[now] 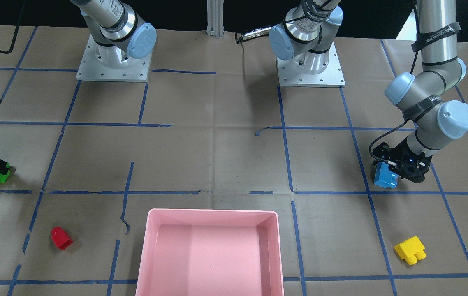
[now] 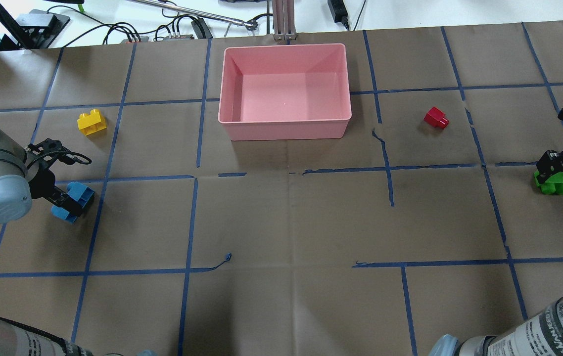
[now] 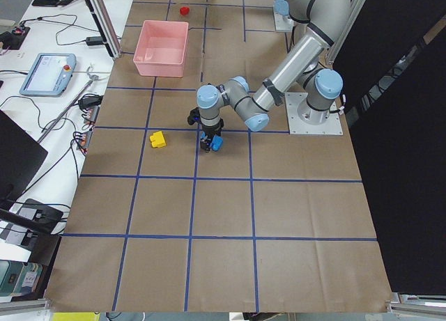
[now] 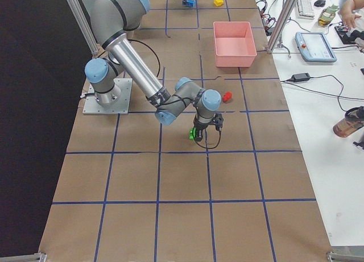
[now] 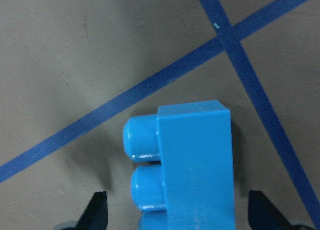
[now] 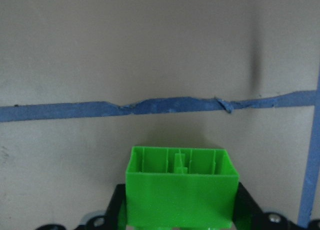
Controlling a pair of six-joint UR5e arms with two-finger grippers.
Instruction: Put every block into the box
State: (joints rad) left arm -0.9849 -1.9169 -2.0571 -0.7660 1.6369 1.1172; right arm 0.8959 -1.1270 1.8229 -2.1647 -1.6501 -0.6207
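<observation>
Matt brown paper [image 2: 286, 222], creased at its folds, lies under everything, crossed by blue tape [image 6: 165, 106] that is frayed in places. The glossy blue plastic brick [image 5: 195, 160] between my left gripper's [image 5: 180, 210] matt black fingers [image 5: 100, 212] is smooth, with highlights on its rounded studs. The green plastic brick [image 6: 180, 190] in my right gripper [image 6: 181, 212] looks opaque and slightly grainy. At twelve o'clock in the overhead view, the shallow pink plastic tray [image 2: 286, 129] is smooth with a soft sheen. The yellow plastic brick [image 2: 91, 121] at ten o'clock and the small red plastic brick [image 2: 436, 117] at two o'clock are smooth. My arms are brushed metal tubes [image 1: 435, 37] with pale blue plastic caps [image 1: 458, 119].
</observation>
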